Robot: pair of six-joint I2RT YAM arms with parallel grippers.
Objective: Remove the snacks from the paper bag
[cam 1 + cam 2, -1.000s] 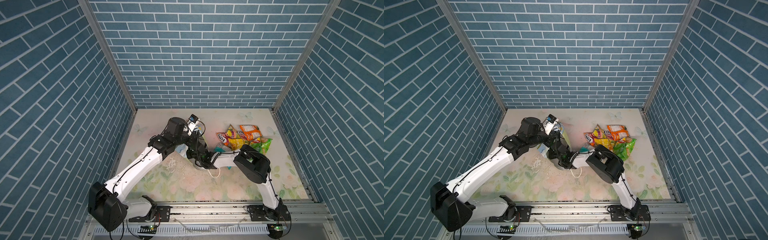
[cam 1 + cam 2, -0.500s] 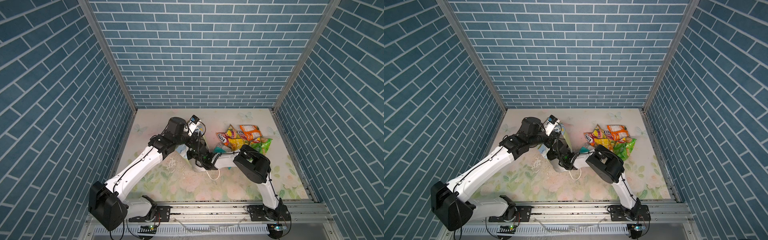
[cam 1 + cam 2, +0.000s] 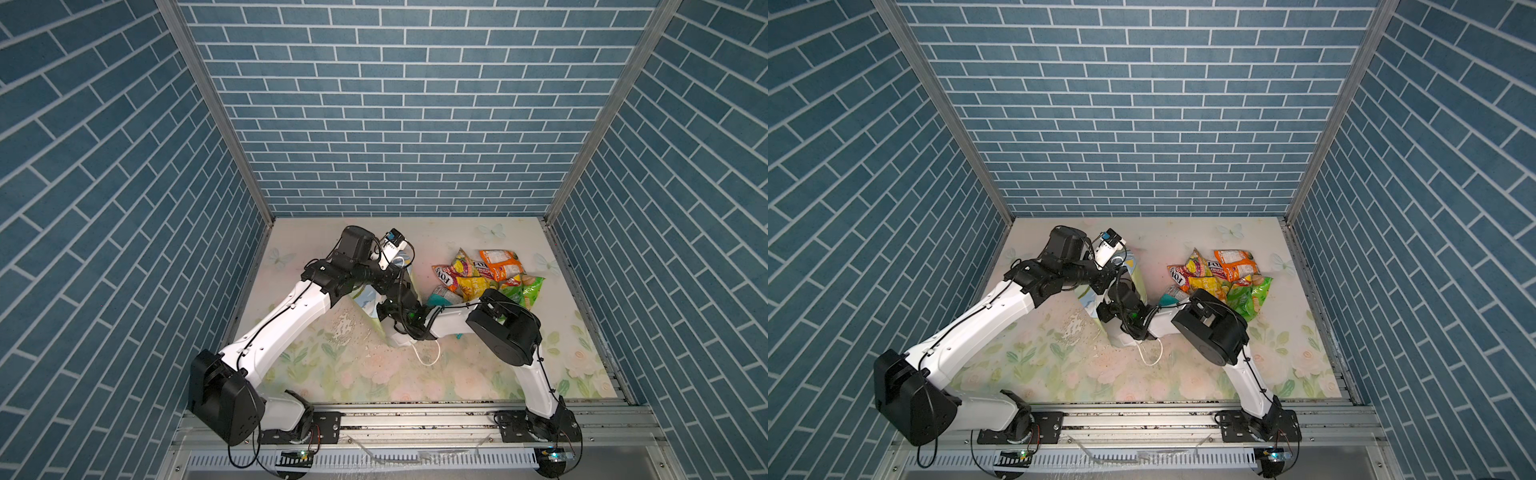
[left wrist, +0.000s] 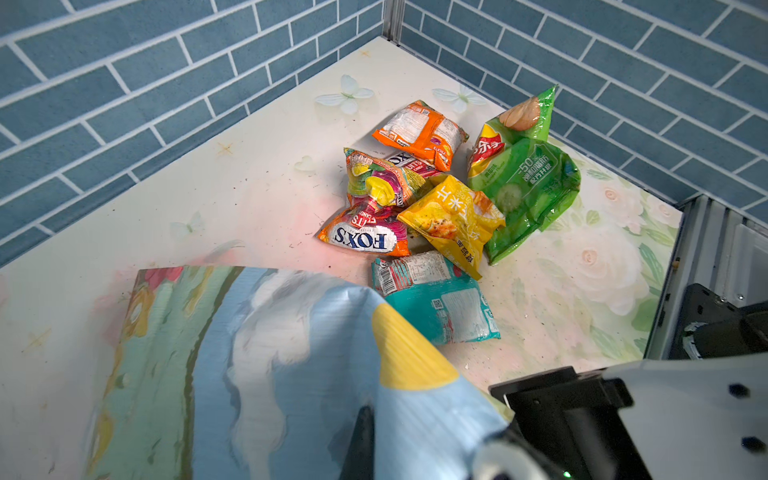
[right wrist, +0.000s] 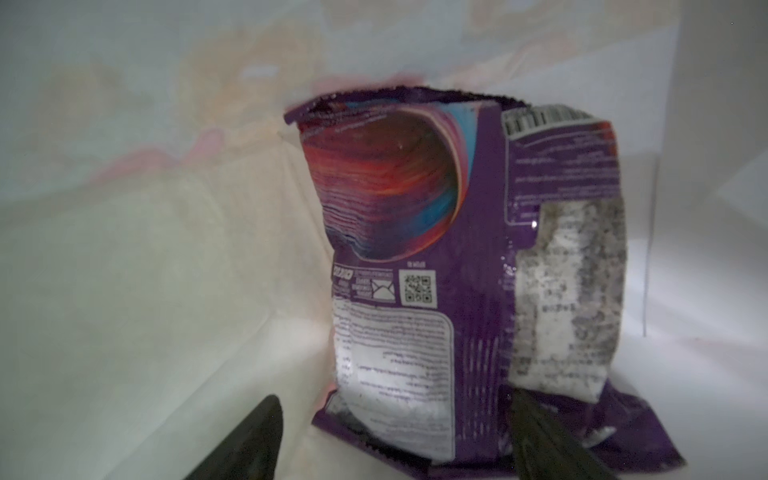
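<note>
Right wrist: fingers (image 5: 249, 440) have spread apart.

The left arm (image 3: 286, 320) and right arm (image 3: 538, 386) share one build: glossy white links between bulky black joint housings (image 3: 505, 332). Thin black cables (image 3: 542, 368) run along the links. A small green light (image 3: 411, 316) glows at the right wrist. Black base plates (image 3: 328, 428) show pale screw heads.

Inside the paper bag (image 5: 124, 249) a purple packet (image 5: 436, 291) blocks the far corner, leaving bare white wall beside it, while outside the snack heap (image 3: 486, 278) crowds the worktop (image 3: 332, 374) right of the bag, the front lying open.
</note>
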